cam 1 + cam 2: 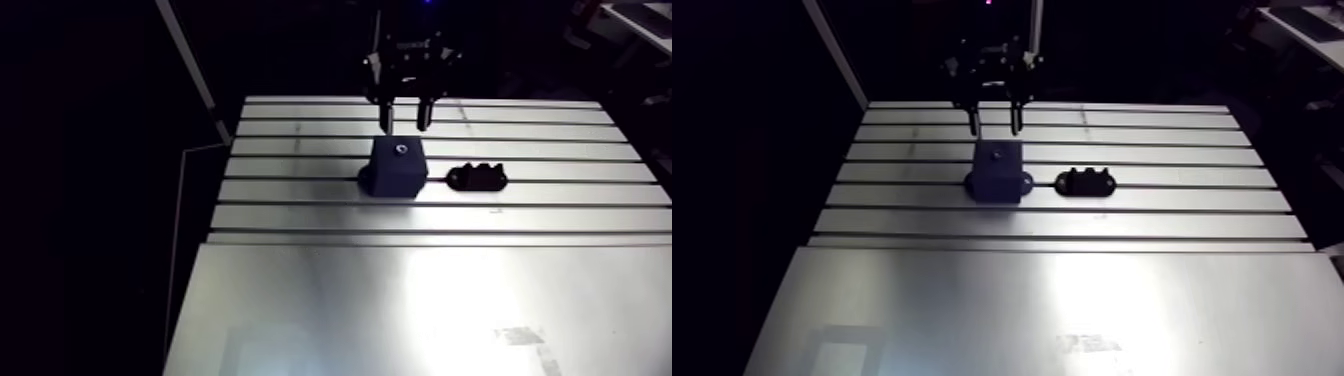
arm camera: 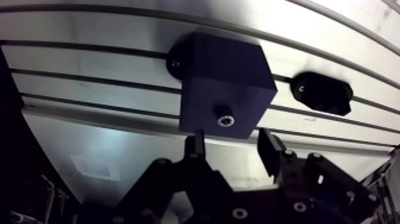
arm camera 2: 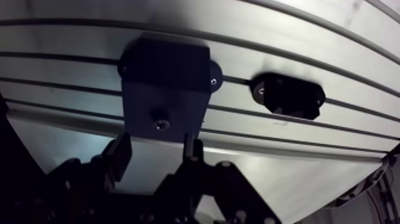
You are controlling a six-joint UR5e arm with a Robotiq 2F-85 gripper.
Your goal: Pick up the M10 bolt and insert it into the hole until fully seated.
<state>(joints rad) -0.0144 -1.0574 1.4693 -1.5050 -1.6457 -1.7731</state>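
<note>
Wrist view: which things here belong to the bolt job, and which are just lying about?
Job:
- dark block
- what looks like the bolt head, in the block's top hole
- gripper, jaws open, holding nothing

Lying about:
- low dark holder, apart from the block, untouched
- slotted table, the support only

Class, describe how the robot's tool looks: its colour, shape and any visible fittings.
The tool is black all over. Its body is bulky and angular, built of linked bars dotted with round, pale screw heads, and it ends in two narrow flat fingers. No markings can be read on it.
</note>
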